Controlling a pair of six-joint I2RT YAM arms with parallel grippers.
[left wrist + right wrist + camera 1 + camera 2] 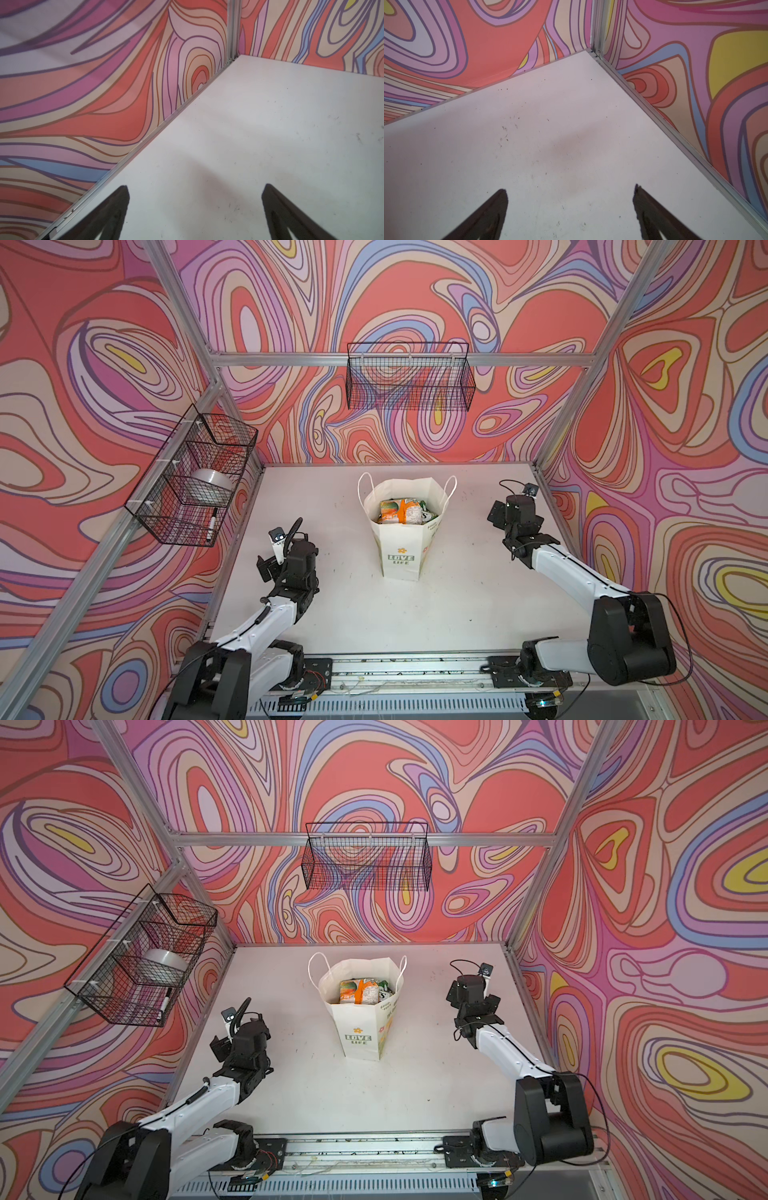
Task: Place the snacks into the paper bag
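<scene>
Now: left gripper (pixel 196 187) hovering over bare worktop (pixel 270 124) near corner, jaws standing apart, holding nothing. Right gripper (pixel 570 188) doing likewise at opposite corner. Both sitting well apart from paper bag (pixel 401 547), probably because packing is looking finished: snacks (pixel 401 511) lying inside bag, bag standing upright mid-worktop. Swirl-patterned walls (pixel 104 364) enclosing; wire baskets (pixel 409 377) hanging on them.

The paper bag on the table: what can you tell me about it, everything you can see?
The paper bag is tall and white, of stiff-looking paper, with two white cord handles at its rim. Its front bears a yellow flower and green "LOVE LIFE" print, and a side panel shows small pictures. It stands upright near the middle of the white table, mouth open. Orange and green snacks lie inside, just below the rim. Nothing else touches it.
</scene>
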